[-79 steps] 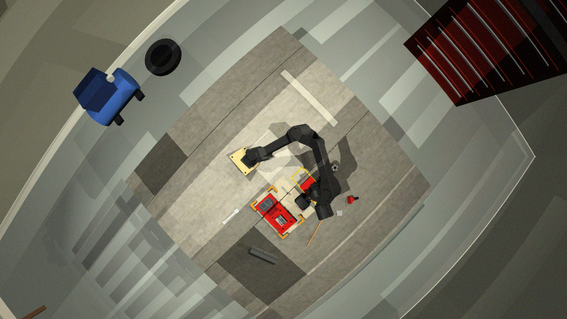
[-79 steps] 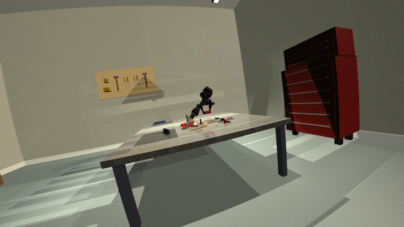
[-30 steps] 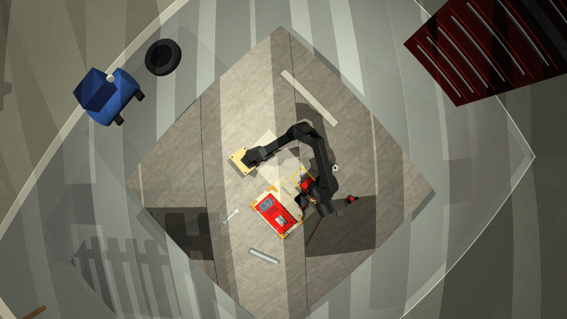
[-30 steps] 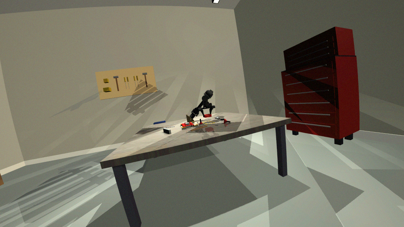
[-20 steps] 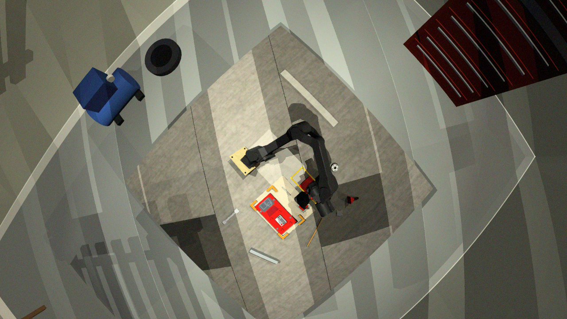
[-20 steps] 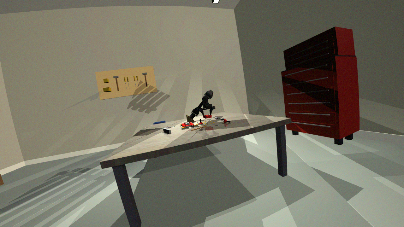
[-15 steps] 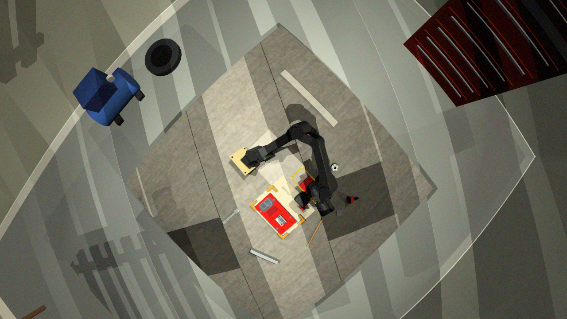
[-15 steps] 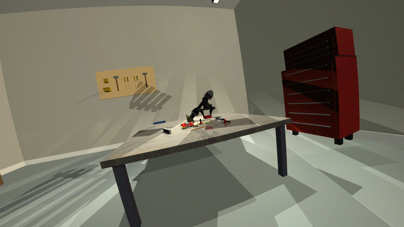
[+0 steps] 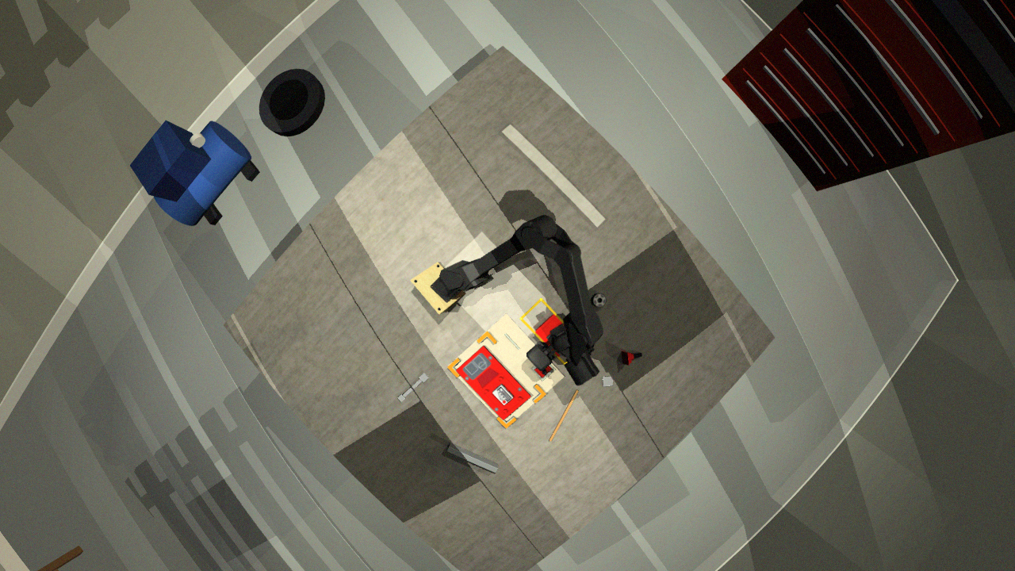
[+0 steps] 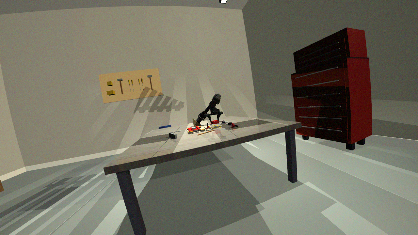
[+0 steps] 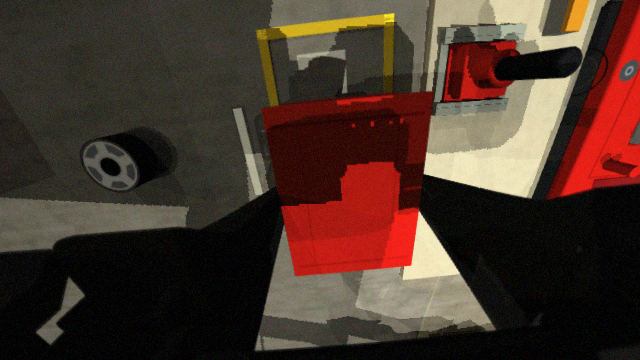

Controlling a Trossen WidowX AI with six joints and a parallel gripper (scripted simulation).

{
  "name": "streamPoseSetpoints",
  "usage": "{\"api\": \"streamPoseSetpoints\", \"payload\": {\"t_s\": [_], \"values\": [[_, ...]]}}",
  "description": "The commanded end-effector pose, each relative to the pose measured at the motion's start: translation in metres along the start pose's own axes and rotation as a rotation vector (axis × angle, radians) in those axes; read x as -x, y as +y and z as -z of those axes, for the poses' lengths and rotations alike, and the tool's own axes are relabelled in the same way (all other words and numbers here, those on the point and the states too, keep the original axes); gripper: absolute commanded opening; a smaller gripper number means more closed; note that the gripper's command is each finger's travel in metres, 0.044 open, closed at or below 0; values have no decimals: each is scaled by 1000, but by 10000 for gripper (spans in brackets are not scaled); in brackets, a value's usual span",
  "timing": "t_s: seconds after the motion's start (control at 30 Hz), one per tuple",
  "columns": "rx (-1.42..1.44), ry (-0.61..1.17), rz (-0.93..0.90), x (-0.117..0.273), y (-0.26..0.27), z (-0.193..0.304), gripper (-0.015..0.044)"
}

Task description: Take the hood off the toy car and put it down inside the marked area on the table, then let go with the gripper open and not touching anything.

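My gripper [image 10: 214,120] [image 11: 346,187] is shut on the red hood [image 9: 548,327] [image 10: 215,122] [image 11: 355,225], one black finger at each long side. The hood is held above the table. The marked area, a yellow outline [image 9: 532,308] [image 11: 325,25], lies on the table below; in the wrist view its far bar and parts of its sides show, and the hood hides its near part. The red toy car [image 9: 485,376] [image 10: 193,130] sits on the cream board between orange corner pieces, its engine bay uncovered. The hood is apart from the car.
A red part with a black knob [image 9: 542,371] [image 11: 540,64] stands in a grey holder beside the outline. A loose wheel [image 9: 596,300] [image 11: 110,165], a red and black piece [image 9: 627,358], an orange stick [image 9: 563,416] and a grey bar [image 9: 472,458] lie around.
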State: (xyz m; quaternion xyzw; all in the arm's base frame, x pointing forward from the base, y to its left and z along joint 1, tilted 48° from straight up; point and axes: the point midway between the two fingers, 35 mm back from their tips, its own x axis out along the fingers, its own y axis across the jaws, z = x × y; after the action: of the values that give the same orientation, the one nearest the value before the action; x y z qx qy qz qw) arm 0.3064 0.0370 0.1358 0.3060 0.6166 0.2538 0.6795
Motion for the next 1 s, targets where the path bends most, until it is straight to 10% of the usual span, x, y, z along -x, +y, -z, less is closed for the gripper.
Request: {"api": "streamPoseSetpoints", "payload": {"t_s": [0.0, 0.97], "values": [[-6, 5, -5, -5, 0, 2, 0], [-5, 5, -8, -21, 1, 4, 0]]}}
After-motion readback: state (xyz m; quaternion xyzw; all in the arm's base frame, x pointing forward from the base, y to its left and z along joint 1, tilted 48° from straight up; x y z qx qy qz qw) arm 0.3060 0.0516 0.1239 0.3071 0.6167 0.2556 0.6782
